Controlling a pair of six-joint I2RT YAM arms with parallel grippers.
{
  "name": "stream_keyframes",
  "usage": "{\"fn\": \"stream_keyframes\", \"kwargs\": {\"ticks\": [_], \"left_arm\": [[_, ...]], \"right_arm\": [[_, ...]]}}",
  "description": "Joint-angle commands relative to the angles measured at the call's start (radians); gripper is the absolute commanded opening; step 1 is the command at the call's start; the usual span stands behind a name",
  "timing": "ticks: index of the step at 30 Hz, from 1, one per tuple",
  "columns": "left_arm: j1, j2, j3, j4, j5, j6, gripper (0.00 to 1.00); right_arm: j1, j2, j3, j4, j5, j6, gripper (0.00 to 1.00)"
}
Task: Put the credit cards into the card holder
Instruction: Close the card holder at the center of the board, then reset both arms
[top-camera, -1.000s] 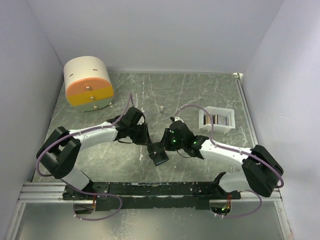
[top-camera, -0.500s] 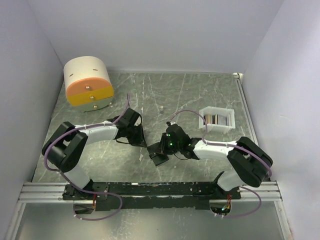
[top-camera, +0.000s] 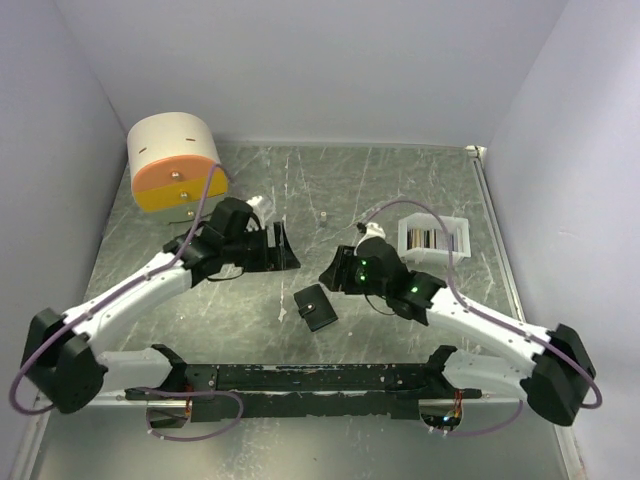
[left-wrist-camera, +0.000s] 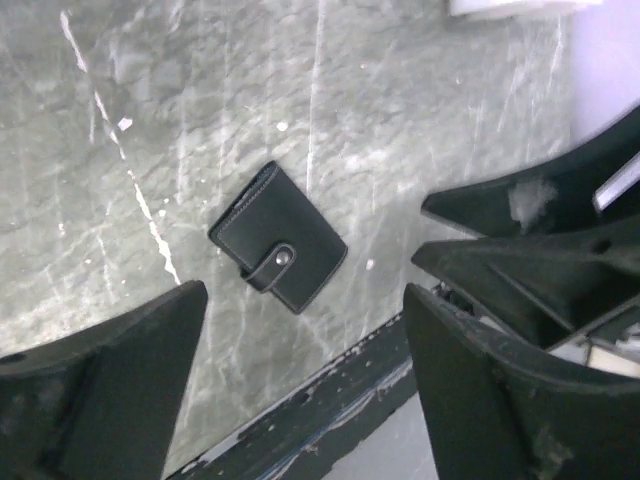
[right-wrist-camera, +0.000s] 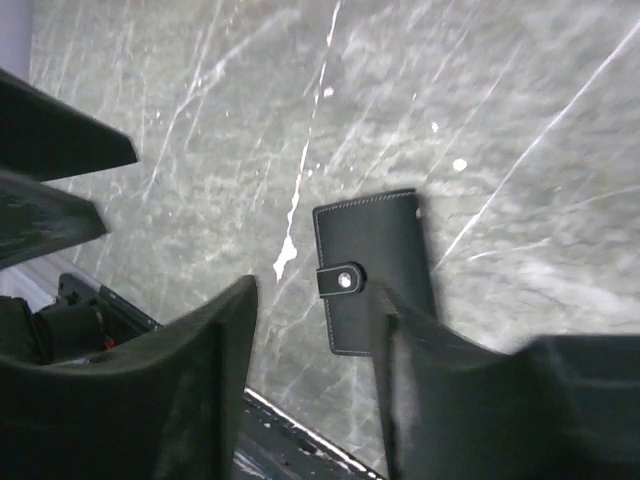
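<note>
both end effectors came off the card holder (top-camera: 318, 307) and backed away. a second earlier they were pinched nearly together right over it. left end effector (top-camera: 284, 245) sat up-left of it and right end effector (top-camera: 333, 270) just to its right, each with jaws apart and nothing between them. the holder lay flat on the worktop (top-camera: 400, 180), strap snapped shut. credit cards (top-camera: 431, 238) were in the white tray (top-camera: 404, 240), well apart from it. my read: it needs opening before any card goes in.
</note>
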Motion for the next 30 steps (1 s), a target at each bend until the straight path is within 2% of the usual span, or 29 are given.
{"fn": "stream_keyframes", "kwargs": {"ticks": [1,2,3,4,10,14,21,30], "left_arm": [[0.0,-0.129,0.074,-0.122,-0.055,0.054,1.0],[-0.001,-0.159,0.08,-0.136,-0.064,0.055,1.0],[-0.001,-0.189,0.085,-0.144,-0.066,0.058,1.0],[-0.001,-0.218,0.086,-0.147,-0.074,0.062,1.0],[-0.001,-0.355,0.121,-0.192,-0.112,0.104,1.0],[-0.001,-0.393,0.143,-0.223,-0.122,0.116,1.0],[-0.001,-0.437,0.09,-0.183,-0.143,0.079,1.0],[-0.001,-0.42,0.104,-0.2,-0.182,0.093,1.0]], "right_arm": [[-0.001,-0.112,0.095,-0.195,0.16,-0.039,0.67],[-0.001,-0.136,0.12,-0.231,0.187,-0.045,0.87],[-0.001,-0.156,0.148,-0.266,0.212,-0.05,0.98],[-0.001,-0.177,0.176,-0.301,0.238,-0.049,1.0],[-0.001,-0.277,0.273,-0.396,0.318,-0.078,1.0],[-0.001,-0.28,0.294,-0.443,0.349,-0.058,1.0],[-0.001,-0.28,0.238,-0.393,0.331,-0.042,1.0],[0.0,-0.318,0.22,-0.357,0.349,-0.047,1.0]]}}
